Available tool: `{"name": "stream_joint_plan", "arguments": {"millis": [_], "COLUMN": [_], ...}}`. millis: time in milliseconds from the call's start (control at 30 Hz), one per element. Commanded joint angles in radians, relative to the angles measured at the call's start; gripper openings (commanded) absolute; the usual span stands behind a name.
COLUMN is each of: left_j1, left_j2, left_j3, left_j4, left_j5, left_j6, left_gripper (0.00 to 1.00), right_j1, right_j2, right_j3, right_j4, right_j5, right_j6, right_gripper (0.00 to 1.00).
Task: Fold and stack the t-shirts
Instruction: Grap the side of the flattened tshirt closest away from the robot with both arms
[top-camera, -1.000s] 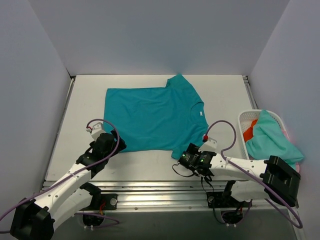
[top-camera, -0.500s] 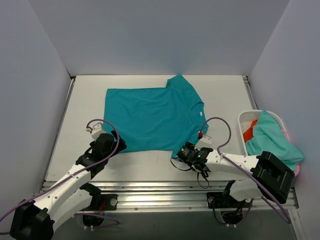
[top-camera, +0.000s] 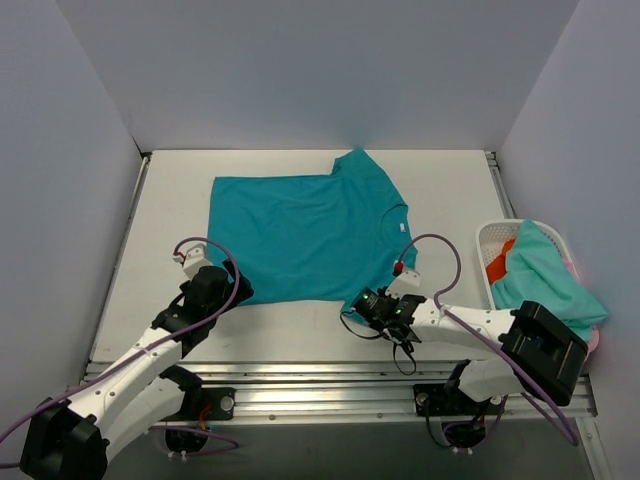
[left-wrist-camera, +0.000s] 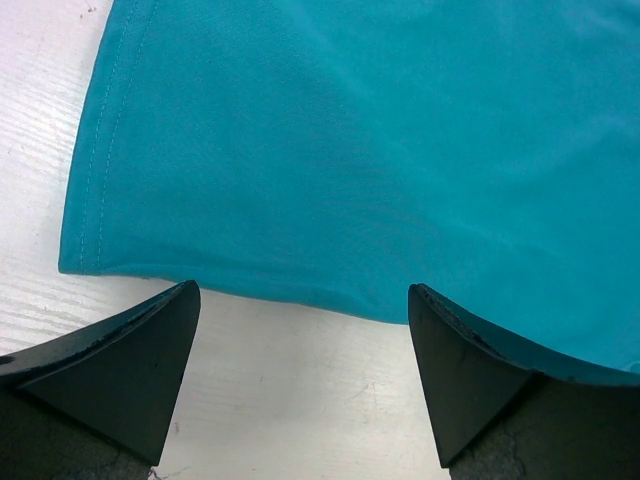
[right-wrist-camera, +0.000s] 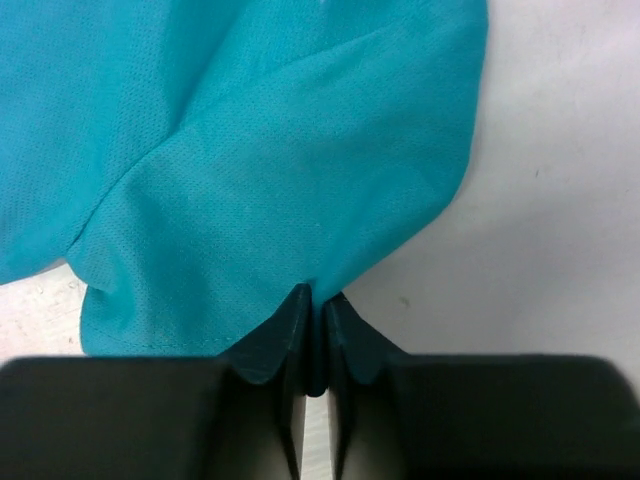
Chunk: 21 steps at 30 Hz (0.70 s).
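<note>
A deep teal t-shirt (top-camera: 300, 235) lies spread flat on the white table, collar toward the right. My right gripper (top-camera: 362, 305) is shut on the edge of its near sleeve; in the right wrist view the teal cloth (right-wrist-camera: 280, 180) bunches up into the closed gripper (right-wrist-camera: 315, 295). My left gripper (top-camera: 240, 290) stands open at the shirt's near left corner. Seen from the left wrist, the shirt's near side edge lies just beyond the wide-apart gripper (left-wrist-camera: 302, 290), with bare table between the fingers.
A white lattice basket (top-camera: 487, 235) stands at the right edge, holding a paler aqua t-shirt (top-camera: 540, 275) draped over it and an orange-red one (top-camera: 500, 265). Grey walls close in the table (top-camera: 160, 220) on three sides. A metal rail runs along the near edge.
The right gripper moved forward and left to the teal shirt's near sleeve and shut on its edge. The left arm has not moved.
</note>
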Motion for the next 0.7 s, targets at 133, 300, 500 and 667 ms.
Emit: {"name": "stream_joint_plan", "arguments": {"millis": [133,300,500,667], "left_j1": [-0.009,-0.015,-0.018,0.051], "left_j2": [-0.006,0.049,0.191,0.172], "left_j3": [0.096,0.145,0.154,-0.093], "left_j4": [-0.132,-0.285,-0.070,0.600], "left_j5": [-0.087,-0.143,0.009,0.377], "left_j6": [-0.059,-0.137,-0.094,0.002], "left_gripper": [0.94,0.94,0.94,0.94], "right_j1": [0.000,0.000,-0.001,-0.006], "right_j2": [-0.064,-0.104,-0.117,-0.163], "right_j3": [-0.025,-0.020,-0.005,-0.009], "right_j4": [-0.092,-0.086,-0.049,-0.035], "right_j5": [-0.031,0.004,0.012,0.016], "right_j6": [0.031,0.012,-0.042,-0.073], "right_gripper": [0.00,0.00,0.00,0.00]}}
